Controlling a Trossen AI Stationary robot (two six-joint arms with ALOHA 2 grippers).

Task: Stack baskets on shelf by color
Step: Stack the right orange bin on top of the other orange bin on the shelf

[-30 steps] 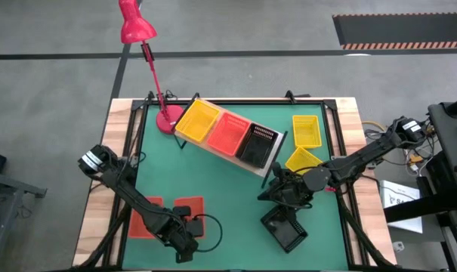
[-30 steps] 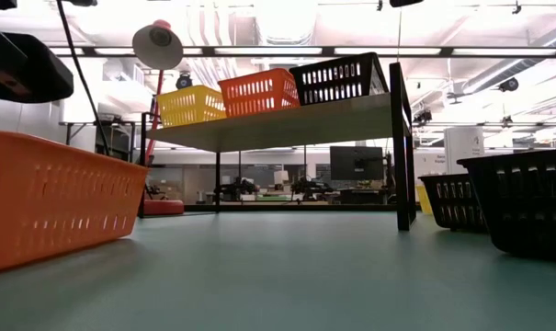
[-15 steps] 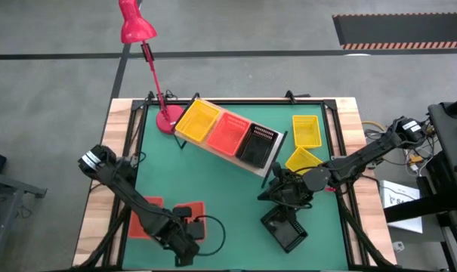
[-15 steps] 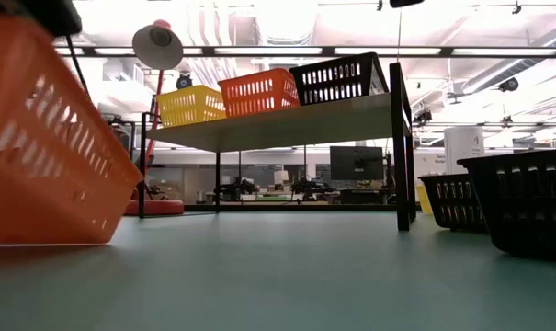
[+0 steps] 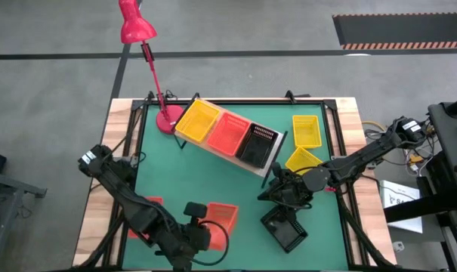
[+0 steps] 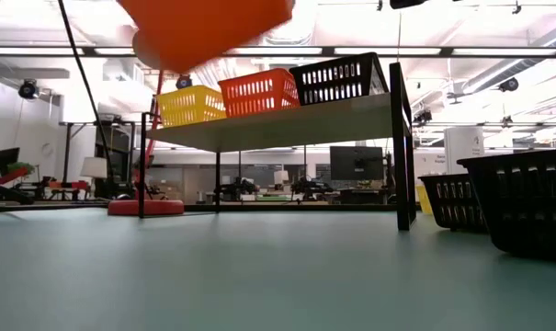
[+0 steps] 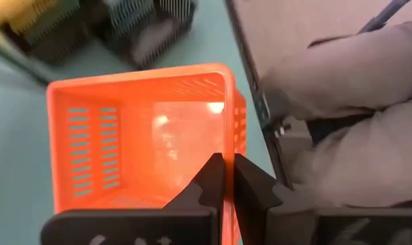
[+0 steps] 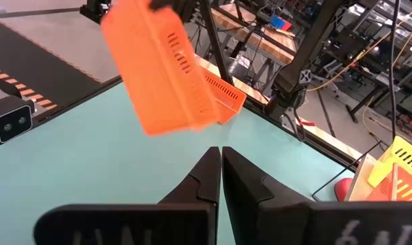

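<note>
orange mesh basket (image 7: 137,136), green mat (image 5: 205,177), red lamp (image 5: 136,24)

No text, label, brand, number or sign can be read anywhere in these views

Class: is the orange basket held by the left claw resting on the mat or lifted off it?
Lifted: the orange basket hangs tilted above the mat, wall pinched by the left claw.

Green mat (image 5: 205,177) lies open before the shelf (image 5: 226,155).
</note>
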